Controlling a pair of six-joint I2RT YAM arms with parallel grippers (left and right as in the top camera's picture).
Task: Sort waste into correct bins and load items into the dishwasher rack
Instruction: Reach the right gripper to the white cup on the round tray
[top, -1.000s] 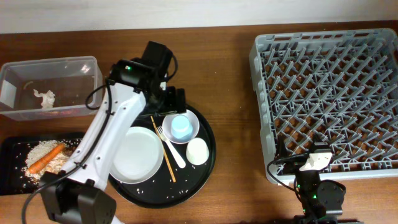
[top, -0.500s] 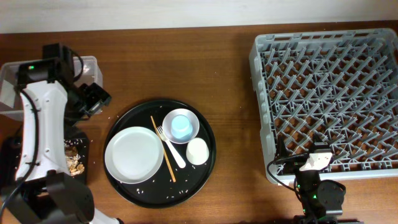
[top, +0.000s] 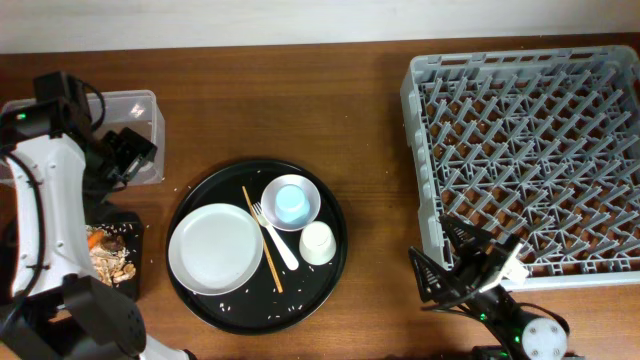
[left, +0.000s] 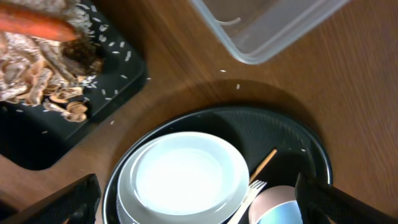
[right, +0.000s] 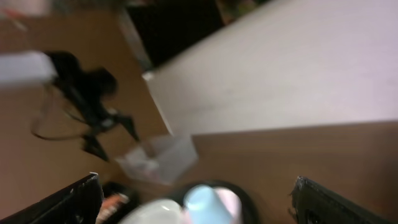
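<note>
On the round black tray (top: 330, 215) lie a white plate (top: 215, 248), a white bowl (top: 305, 190) holding a light blue cup (top: 291, 204), a white cup (top: 317, 243), a white fork (top: 278, 240) and wooden chopsticks (top: 262, 240). My left gripper (top: 133, 155) hangs open and empty beside the clear tub (top: 140, 105), above the black bin (top: 128, 270). An orange carrot (left: 37, 25) and brown scraps (left: 43, 56) lie in that black bin (left: 121, 84). The left wrist view also shows the plate (left: 186, 174). My right gripper (top: 455, 262) is open and empty at the grey dishwasher rack's (top: 530, 150) near left corner.
Loose rice grains are scattered on the tray (left: 292, 134) and on the brown table near the bin. The right wrist view is blurred, with the blue cup (right: 205, 202) and the clear tub (right: 158, 158) far off. The left arm hides part of the tub and bin.
The left arm has swung from over the tray to the far left, beside the clear tub. The right arm has lifted and turned its open gripper toward the left.
</note>
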